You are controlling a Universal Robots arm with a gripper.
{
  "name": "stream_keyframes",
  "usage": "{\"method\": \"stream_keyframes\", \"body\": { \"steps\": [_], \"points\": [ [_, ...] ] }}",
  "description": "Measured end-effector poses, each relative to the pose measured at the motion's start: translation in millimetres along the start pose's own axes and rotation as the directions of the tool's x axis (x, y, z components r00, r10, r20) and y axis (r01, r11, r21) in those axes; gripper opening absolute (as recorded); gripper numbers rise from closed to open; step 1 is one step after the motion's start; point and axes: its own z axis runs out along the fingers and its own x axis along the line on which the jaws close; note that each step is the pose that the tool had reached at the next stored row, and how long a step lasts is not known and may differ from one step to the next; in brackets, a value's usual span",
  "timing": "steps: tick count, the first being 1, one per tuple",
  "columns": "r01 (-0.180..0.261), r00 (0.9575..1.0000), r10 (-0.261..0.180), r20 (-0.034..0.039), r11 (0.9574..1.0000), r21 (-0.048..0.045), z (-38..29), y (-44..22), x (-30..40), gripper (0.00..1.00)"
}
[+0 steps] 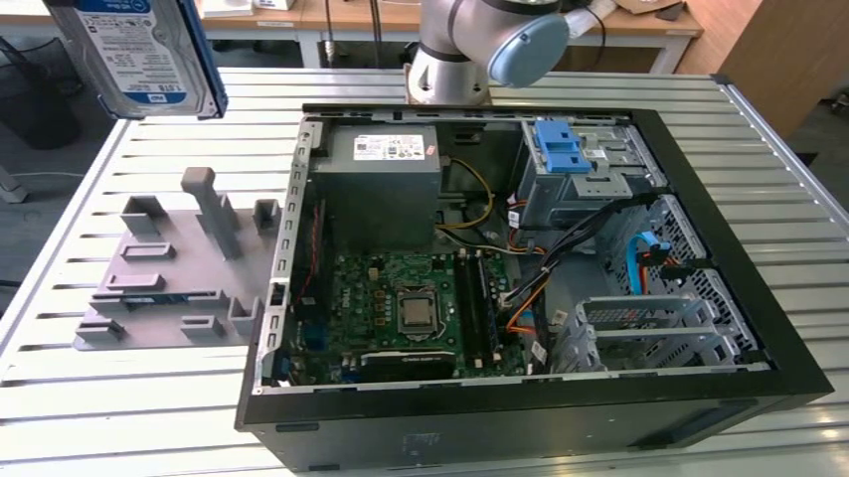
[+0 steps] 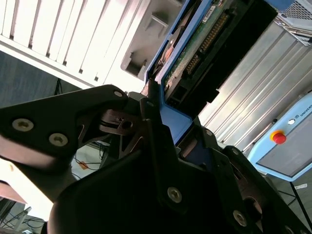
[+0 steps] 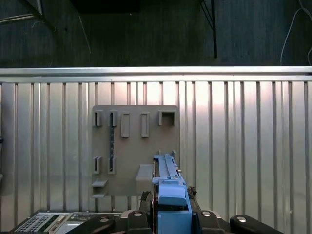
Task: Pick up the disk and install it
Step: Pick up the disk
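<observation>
**Item: disk** point(image 1: 146, 50)
- **Location:** Held in the air, well above the table point(image 1: 159, 397). It is outside the case point(image 1: 531, 402), off that case's side at the exterior view's left. In the first wrist view its blue edge point(image 3: 168, 180) hangs over the grey fixture point(image 3: 131, 141), which lies on the table beside the case.
- **Holder:** The gripper point(image 2: 170, 124) is closed on the disk. Its black fingers point(image 2: 151, 114) are clamped on the blue bracket at one short end, and nothing else is in its grasp.
- **Orientation:** The long axis runs away from the gripper down toward the table, near upright and a little tilted. The held end is uppermost and the free end lowest. The label face shows in the exterior view and looks toward that view's camera. The green circuit-board face point(image 2: 195, 53) shows in the second wrist view. Seen edge-on in the first wrist view, the disk appears as a thin slab.
- **Handling (judged):**
  - The body is rigid metal, probably dense and heavy for its bulk, and it will not bend.
  - The flat faces look smooth and likely slippery.
  - The plastic rails may give a little under pressure but offer better purchase.
  - The exposed board and connector pins are fragile, and the unit is likely sensitive to knocks.
- **Where to take hold (judged):** Across the narrow edges or on the bracket at a short end, as it is held now. The board face and connector should be kept clear. Held by one end, the free length can swing or lever in the grip.
</observation>
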Motion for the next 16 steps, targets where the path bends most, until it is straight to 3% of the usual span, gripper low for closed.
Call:
{"method": "stream_keyframes", "body": {
  "steps": [16],
  "points": [
    [0.000,1.0000,0.000,-0.0001,1.0000,-0.0016,-0.2,-19.9,7.5,0.36]
  ]
}}
